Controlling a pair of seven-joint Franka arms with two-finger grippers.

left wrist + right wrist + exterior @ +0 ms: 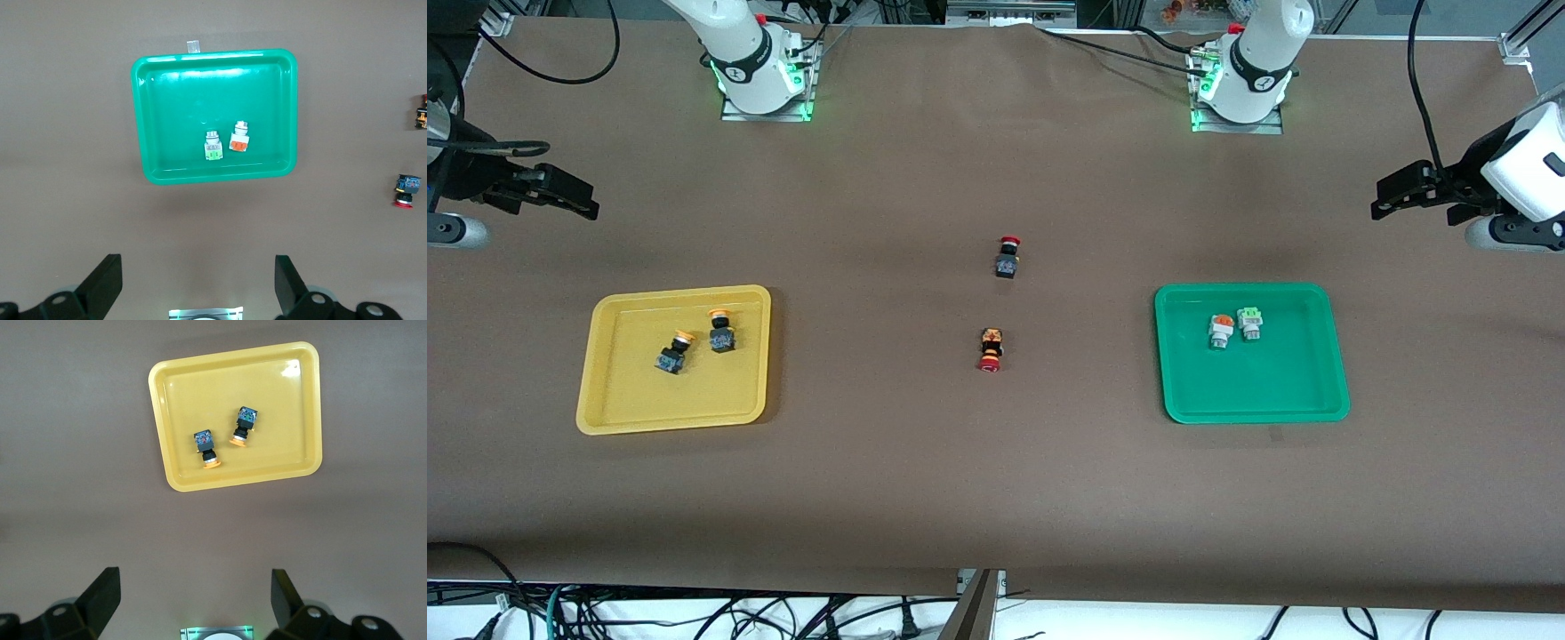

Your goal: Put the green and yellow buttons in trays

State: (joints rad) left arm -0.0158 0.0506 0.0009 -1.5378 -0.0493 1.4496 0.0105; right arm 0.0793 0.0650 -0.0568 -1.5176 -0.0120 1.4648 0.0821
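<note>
The yellow tray [631, 391] holds two yellow-capped black buttons [676, 351] [720, 331], lying apart. The green tray [1280, 382] holds two white-grey buttons side by side, one orange-capped [1221, 331] and one green-capped [1249, 322]. My left gripper [1380, 203] is open and empty, high over bare table at the left arm's end. Its wrist view shows the gripper [198, 270], the green tray [180, 100] and both buttons [213, 147] [239, 138]. My right gripper [591, 203] is open and empty, high over the right arm's end. Its wrist view shows the gripper [195, 587], the yellow tray [280, 400] and its buttons [207, 449] [244, 425].
Two red-capped black switches lie on the brown table between the trays, one [1008, 256] farther from the front camera than the other [990, 349]. Both also show in the left wrist view [406, 191] [421, 117]. The arm bases stand along the table's top edge.
</note>
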